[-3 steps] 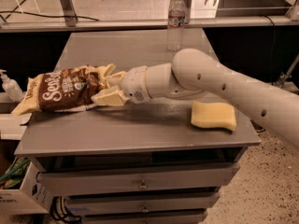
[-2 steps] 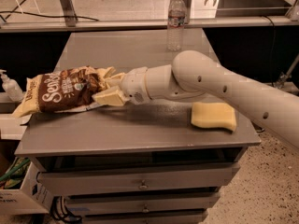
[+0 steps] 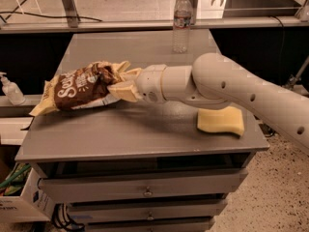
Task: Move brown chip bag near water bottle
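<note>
The brown chip bag is at the left side of the grey table, its right end raised a little off the top. My gripper is shut on that right end, with one finger on the bag's near side and the other on its far side. The arm reaches in from the right. The water bottle stands upright at the table's far edge, right of centre, well apart from the bag.
A yellow sponge lies on the table's right side, under the arm. A small white pump bottle stands on a lower ledge to the left. Drawers sit below the table top. A shelf rail runs behind the table.
The gripper has moved slightly up and to the right with the bag's end in it, so the bag's right end is lifted. The bottle and sponge have not moved.
</note>
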`<state>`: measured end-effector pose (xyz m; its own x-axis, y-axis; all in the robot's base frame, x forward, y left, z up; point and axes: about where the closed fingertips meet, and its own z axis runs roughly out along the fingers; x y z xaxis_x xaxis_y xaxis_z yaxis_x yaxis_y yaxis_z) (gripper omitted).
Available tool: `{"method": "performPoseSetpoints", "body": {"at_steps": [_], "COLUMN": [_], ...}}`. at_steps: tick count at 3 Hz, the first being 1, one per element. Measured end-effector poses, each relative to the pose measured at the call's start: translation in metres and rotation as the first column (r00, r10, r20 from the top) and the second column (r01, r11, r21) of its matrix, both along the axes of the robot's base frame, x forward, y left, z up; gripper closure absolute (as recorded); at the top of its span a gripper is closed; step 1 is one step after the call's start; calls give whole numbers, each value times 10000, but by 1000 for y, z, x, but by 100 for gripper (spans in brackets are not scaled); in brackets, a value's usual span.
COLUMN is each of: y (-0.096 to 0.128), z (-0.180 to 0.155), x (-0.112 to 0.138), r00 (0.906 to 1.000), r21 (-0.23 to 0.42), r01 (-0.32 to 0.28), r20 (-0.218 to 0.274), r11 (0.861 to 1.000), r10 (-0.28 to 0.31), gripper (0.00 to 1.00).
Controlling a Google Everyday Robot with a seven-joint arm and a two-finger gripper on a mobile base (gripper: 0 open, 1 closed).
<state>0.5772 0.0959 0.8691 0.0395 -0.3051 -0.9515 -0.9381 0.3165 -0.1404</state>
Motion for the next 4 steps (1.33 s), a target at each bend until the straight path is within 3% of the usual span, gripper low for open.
{"method": "performPoseSetpoints", "body": {"at_steps": [1, 2, 3, 4], "y": [-38, -79, -118, -161], "z": [34, 54, 58, 57], "x": [16, 25, 25, 24], "r00": [9859, 9527, 9122, 8573], "r21": [292, 388, 325, 346], "r01": [1405, 2678, 3784, 4889], "r20": [874, 1380, 1567, 1654], "r11": [9897, 9627, 9251, 8716], "r10": [-1425, -2706, -3787, -4875], "gripper": [100, 100, 100, 100]}}
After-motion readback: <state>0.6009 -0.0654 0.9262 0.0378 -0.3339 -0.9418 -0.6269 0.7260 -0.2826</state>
